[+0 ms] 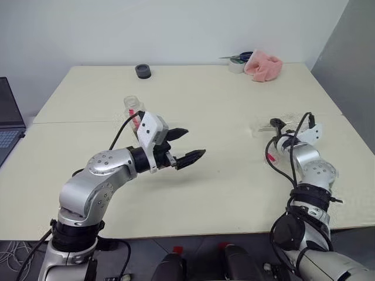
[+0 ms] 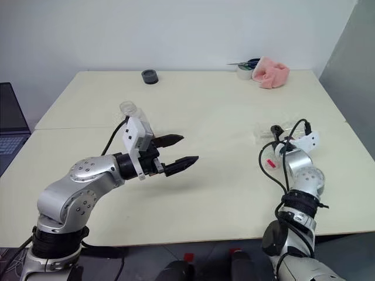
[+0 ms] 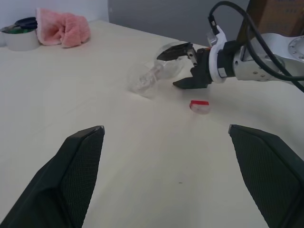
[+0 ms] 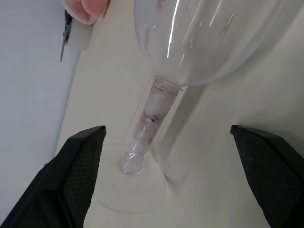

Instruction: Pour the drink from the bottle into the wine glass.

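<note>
A cream-coloured tabletop (image 1: 222, 193) runs back to a plain white wall. On it the clear stemmed wine glass (image 3: 153, 78) lies on its side instead of standing, its round foot towards the left arm and its rounded bowl towards the right arm. So the pour has not begun. The step in hand looks like recovering the glass.

The next move calls for a gentle closing on the bowl or stem, then a turn to set the foot flat. A smooth round bowl could easily roll or slip.

The right gripper (image 3: 183, 66) stands fully open with nothing in its grasp. Its black fingers (image 4: 80, 166) are spread to either side of the stem, which sits close in front of them. I cannot tell whether either one touches it.

A small red cap (image 3: 199, 105) lies on the table just beside that arm.

Well apart, across the table, the small clear plastic bottle with a red label strip (image 1: 134, 109) stands upright. Its neck looks uncapped. How much drink it holds cannot be made out.

Just in front of the bottle the left gripper (image 1: 192, 143) hovers above the table, pointing level, fingers wide and empty.

A black round lid (image 1: 143, 71) and a crumpled pink cloth (image 1: 263, 65) sit along the far edge.
</note>
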Controlling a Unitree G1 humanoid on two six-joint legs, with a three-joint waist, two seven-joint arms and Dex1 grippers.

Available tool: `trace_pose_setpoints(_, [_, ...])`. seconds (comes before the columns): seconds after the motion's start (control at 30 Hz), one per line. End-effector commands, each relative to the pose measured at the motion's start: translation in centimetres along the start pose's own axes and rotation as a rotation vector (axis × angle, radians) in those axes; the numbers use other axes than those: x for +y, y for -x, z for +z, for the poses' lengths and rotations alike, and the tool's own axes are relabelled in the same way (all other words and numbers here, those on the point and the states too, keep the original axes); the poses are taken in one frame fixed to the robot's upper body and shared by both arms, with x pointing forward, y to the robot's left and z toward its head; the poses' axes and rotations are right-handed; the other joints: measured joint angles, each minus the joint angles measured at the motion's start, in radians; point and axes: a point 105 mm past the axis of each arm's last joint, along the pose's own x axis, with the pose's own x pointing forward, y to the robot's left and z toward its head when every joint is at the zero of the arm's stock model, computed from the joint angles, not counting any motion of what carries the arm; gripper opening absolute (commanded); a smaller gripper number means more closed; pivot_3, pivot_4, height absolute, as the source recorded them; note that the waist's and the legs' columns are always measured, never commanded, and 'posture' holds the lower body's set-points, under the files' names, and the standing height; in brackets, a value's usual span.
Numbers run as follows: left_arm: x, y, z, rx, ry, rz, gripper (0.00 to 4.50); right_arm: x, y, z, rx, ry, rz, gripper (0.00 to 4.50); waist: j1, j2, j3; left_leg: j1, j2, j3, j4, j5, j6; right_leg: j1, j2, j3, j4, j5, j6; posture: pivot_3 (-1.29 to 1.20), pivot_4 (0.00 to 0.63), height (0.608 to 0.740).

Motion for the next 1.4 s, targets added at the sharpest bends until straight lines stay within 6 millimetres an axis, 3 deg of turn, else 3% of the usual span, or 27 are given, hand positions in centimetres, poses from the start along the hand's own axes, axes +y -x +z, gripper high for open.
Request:
trace_pose_setpoints(0.03, [0.2, -0.1, 0.9, -0.029, -0.047, 0.006, 4.47, 0.9, -0.8, 0.6, -0.047, -0.006, 0.011, 4.5, -0.002, 0.0, 0.0, 0.0, 0.0, 0.0, 0.0, 0.0, 0.0, 0.0, 0.0, 0.0, 0.0, 0.0, 0.0, 0.0, 0.15, 0.74])
trace_pose_setpoints(0.4, [-0.4, -0.3, 0.8, -0.036, -0.035, 0.0, 4.47, 0.2, -3.1, -0.1, -0.047, -0.036, -0.026, 4.5, -0.016, 0.0, 0.0, 0.001, 0.0, 0.0, 0.001, 0.0, 0.0, 0.001, 0.0, 0.0, 0.0, 0.0, 0.0, 0.0, 0.15, 0.74])
trace_pose_setpoints(1.4, [-0.5, -0.4, 1.1, -0.028, -0.04, -0.01, 4.47, 3.6, -5.0, -4.5, 0.034, -0.154, 0.007, 4.5, -0.049, -0.001, -0.001, 0.007, 0.002, 0.005, 0.001, -0.001, 0.003, 0.001, 0.001, 0.005, 0.008, 0.0, 0.0, 0.0, 0.15, 0.74])
